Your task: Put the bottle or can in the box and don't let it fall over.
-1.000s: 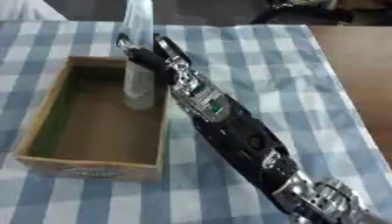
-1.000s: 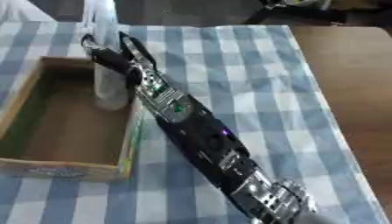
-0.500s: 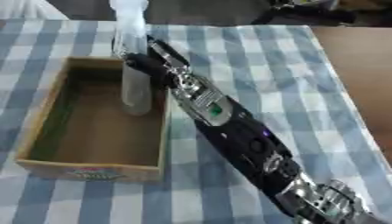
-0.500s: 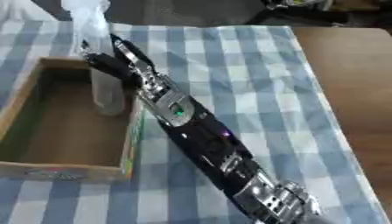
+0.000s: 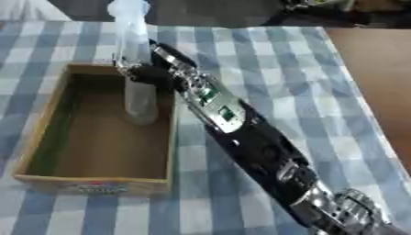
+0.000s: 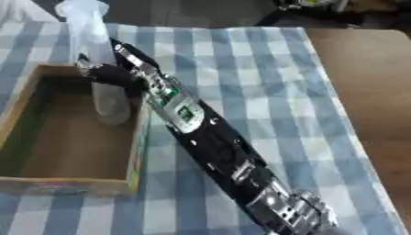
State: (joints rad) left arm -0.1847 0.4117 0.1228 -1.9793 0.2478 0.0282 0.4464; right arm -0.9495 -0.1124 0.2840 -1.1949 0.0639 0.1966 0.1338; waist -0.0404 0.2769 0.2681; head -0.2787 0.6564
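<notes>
Blue-and-white checked cloth (image 5: 265, 64) covers the counter, with a strip of bare brown counter (image 5: 373, 82) showing along the right edge. On the left of the cloth lies a shallow open cardboard box (image 5: 48, 114) with low walls and a brown floor, nothing else visible inside it. A clear plastic bottle (image 5: 138, 98) stands upright inside the box, close to its right wall and toward the far end, its base at or just above the box floor; whether it has touched down cannot be told from these views. Its pale cap end (image 5: 128, 9) rises well above the box rim. The right hand (image 5: 148, 73) is curled round the bottle's middle from the right side, dark fingers wrapping its front, and the black and silver forearm (image 5: 241, 128) runs down to the lower right corner. No left hand shows in either view. By my judgement the task is nearly done: the bottle is already within the box walls and vertical. What remains is to settle its base flat, let the fingers open without nudging it, and draw the hand away over the right wall so the tall, light bottle is not tipped.
</notes>
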